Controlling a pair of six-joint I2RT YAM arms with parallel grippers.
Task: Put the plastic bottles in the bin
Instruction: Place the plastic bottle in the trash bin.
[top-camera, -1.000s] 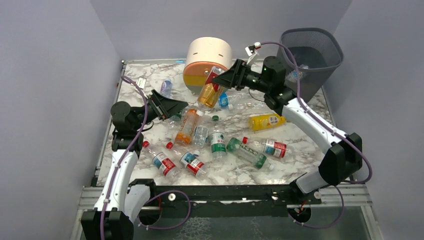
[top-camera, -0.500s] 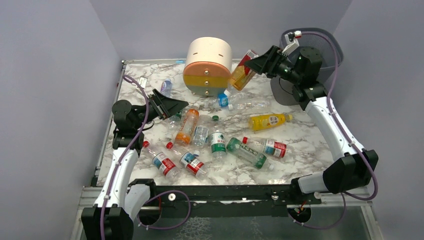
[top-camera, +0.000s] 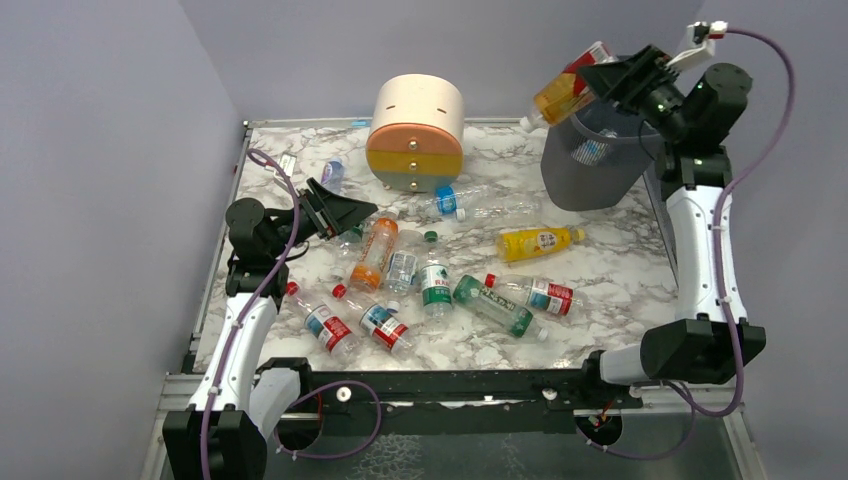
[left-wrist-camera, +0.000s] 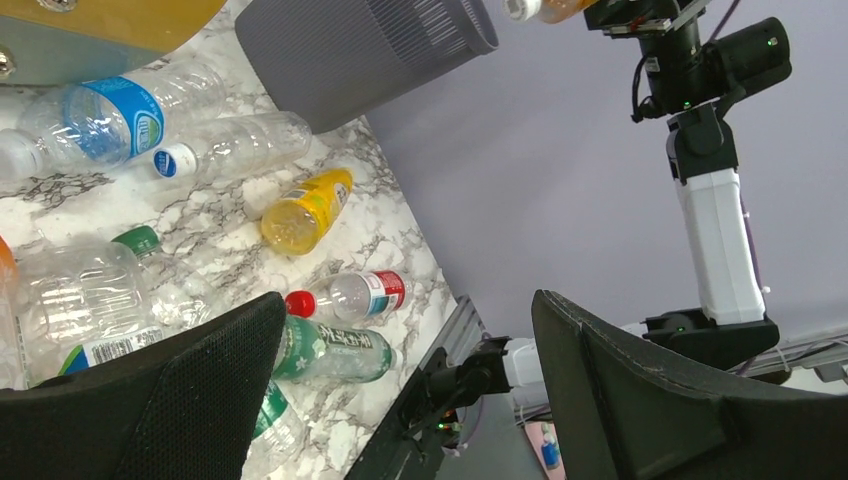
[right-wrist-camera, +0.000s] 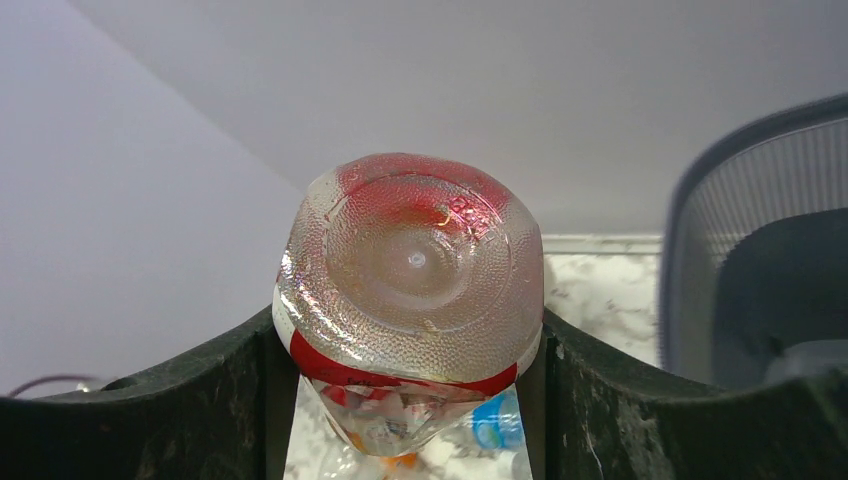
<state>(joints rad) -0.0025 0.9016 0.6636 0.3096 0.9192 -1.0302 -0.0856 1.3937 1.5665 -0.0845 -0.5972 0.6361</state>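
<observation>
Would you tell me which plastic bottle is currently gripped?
The red-labelled orange-drink bottle, clamped in the raised right gripper; the left gripper holds nothing.

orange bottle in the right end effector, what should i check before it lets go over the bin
1. Grip on the orange bottle: ok, right end effector clamps its base end, cap end lower.
2. Bottle over the bin opening: not ok, right wrist view shows the rim off to its right.
3. Left end effector clear: ok, open, empty, far from the bin.
4. Room in the bin: ok, inside mostly empty.
</observation>
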